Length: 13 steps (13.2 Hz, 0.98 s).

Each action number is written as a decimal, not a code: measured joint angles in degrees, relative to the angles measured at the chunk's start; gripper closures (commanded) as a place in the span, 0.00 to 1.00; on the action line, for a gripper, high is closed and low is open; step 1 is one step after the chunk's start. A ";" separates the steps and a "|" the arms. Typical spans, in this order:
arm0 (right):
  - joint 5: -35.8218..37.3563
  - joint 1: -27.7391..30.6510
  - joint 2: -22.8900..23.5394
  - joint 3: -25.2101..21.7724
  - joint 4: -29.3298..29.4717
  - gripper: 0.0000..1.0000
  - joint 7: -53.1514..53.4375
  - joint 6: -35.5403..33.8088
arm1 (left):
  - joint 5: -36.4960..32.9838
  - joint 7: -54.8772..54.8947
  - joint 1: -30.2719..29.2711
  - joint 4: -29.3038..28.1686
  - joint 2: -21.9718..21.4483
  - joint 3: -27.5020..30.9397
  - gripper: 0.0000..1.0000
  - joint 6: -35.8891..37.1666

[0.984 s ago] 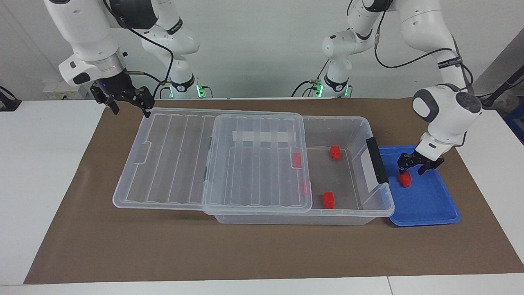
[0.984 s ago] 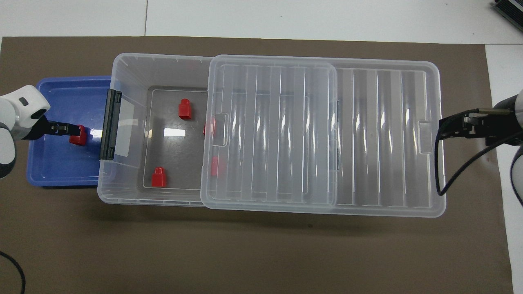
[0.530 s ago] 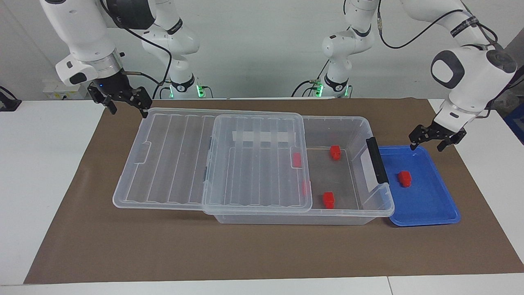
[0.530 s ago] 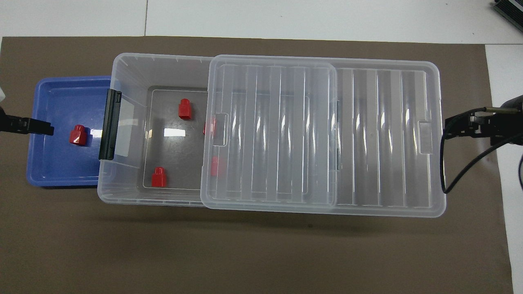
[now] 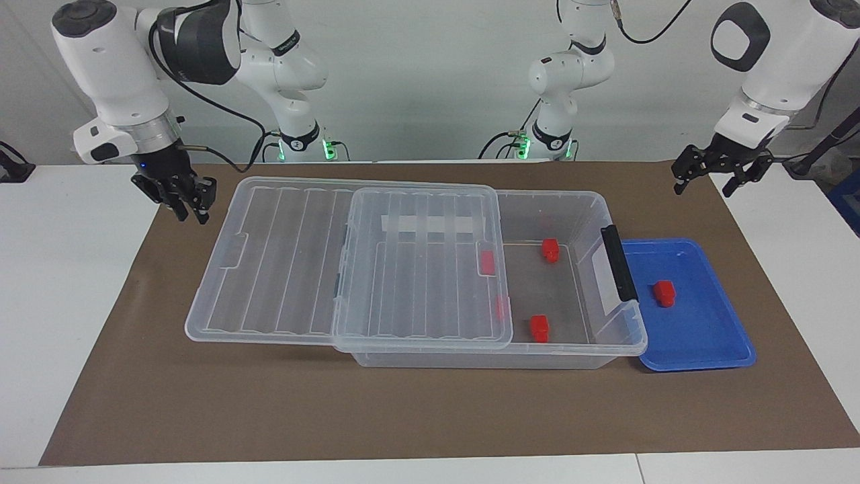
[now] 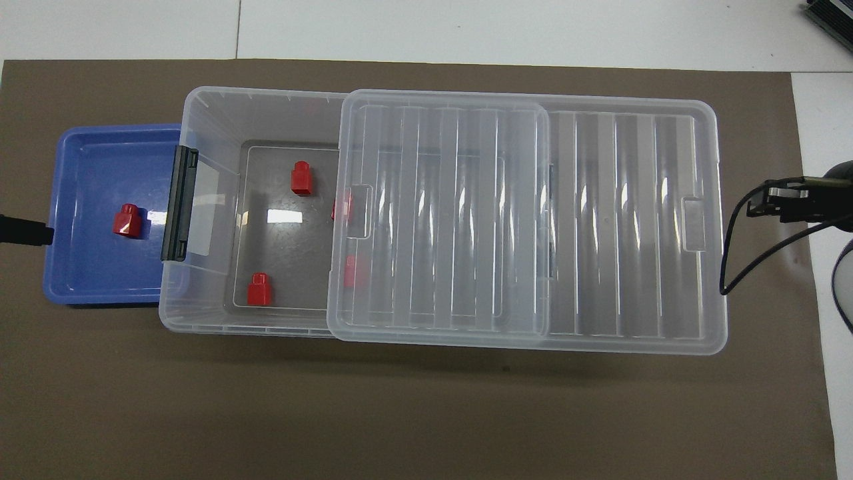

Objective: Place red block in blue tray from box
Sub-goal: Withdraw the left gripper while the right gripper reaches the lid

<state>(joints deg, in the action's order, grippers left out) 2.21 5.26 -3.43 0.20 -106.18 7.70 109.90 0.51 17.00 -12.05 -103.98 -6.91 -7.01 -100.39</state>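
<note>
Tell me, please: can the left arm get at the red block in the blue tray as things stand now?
Probably yes. The red block lies alone in the blue tray, uncovered, at the left arm's end of the table. The left gripper hangs open over the brown mat, holding nothing.

Even, bright overhead light; both views sharp, no motion blur. White glare streaks run along the lid (image 6: 526, 220) ribs, with a bright patch on the box (image 6: 280, 217) floor. Soft shadow falls from the box toward 6 o'clock on the brown mat (image 6: 400, 413).

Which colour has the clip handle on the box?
Black; the clip handle shows best in the facing view.
</note>
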 measured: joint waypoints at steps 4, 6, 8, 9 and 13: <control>0.00 1.97 0.21 -0.06 -5.87 1.00 0.00 8.90 | 0.00 -0.17 3.49 -0.30 -0.06 -0.16 0.00 0.00; 0.00 2.65 0.87 -0.09 -6.87 1.00 0.00 10.16 | 0.00 -0.14 3.55 -0.32 -0.06 -0.20 0.00 0.00; 0.00 2.65 1.55 -0.08 -6.99 1.00 0.00 10.33 | 0.00 -0.14 4.13 -0.31 -0.07 -0.87 0.00 0.00; 0.00 2.61 1.79 -0.08 -7.00 1.00 0.00 10.39 | 0.00 -0.18 4.44 -0.31 -0.07 -1.35 0.00 0.00; 0.00 1.84 1.96 0.14 -7.07 1.00 0.00 10.48 | 0.00 -0.21 4.62 -0.31 -0.08 -1.76 0.00 -0.04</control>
<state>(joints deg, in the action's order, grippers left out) 2.21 7.10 -1.47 0.34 -113.24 7.70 120.38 0.51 16.79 -7.43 -104.29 -6.99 -8.77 -100.43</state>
